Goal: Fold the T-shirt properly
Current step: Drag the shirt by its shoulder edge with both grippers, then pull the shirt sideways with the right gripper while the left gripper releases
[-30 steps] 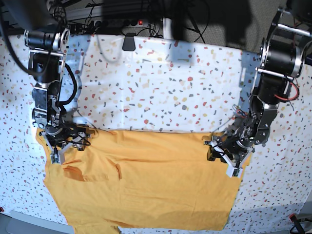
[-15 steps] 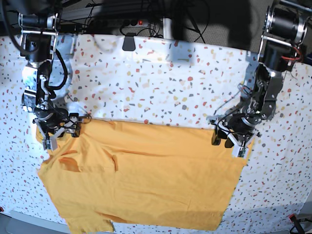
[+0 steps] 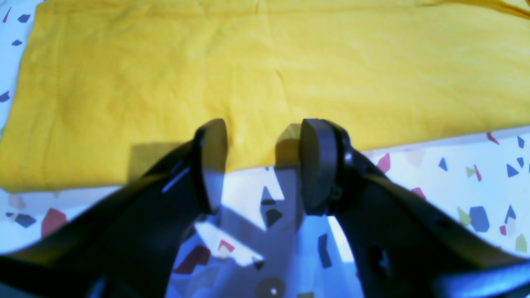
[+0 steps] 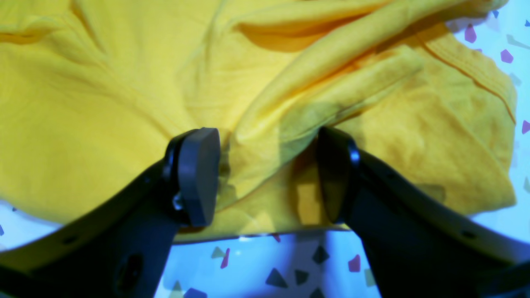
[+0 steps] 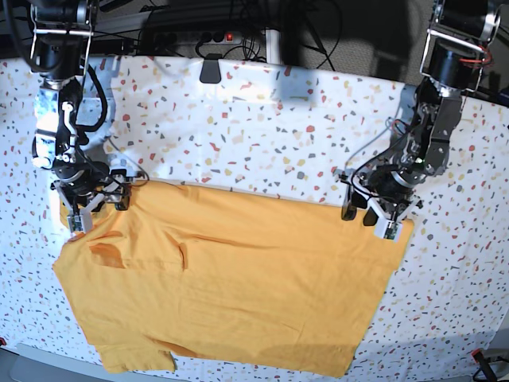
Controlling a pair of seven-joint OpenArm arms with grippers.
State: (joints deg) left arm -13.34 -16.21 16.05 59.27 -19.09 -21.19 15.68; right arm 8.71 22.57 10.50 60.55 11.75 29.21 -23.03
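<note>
The mustard T-shirt [image 5: 231, 286] lies spread flat across the near half of the table, with a small crease left of centre. My left gripper [image 5: 370, 219] is at the shirt's far right corner. In the left wrist view it [image 3: 263, 128] stands open, its tips over the cloth's edge [image 3: 265, 62] with nothing pinched. My right gripper [image 5: 97, 208] is at the far left corner. In the right wrist view it [image 4: 267, 140] is open, and a loose ridge of bunched fabric [image 4: 290, 82] lies between the jaws.
A white speckled tablecloth [image 5: 278, 135] covers the table. A black clip-like object [image 5: 210, 70] sits at the far edge, with cables and a power strip [image 5: 231, 36] behind it. A sleeve [image 5: 135, 358] reaches the near left edge.
Both grippers have moved toward the far side of the table. The shirt has slid with them, and its far edge now lies farther back.
</note>
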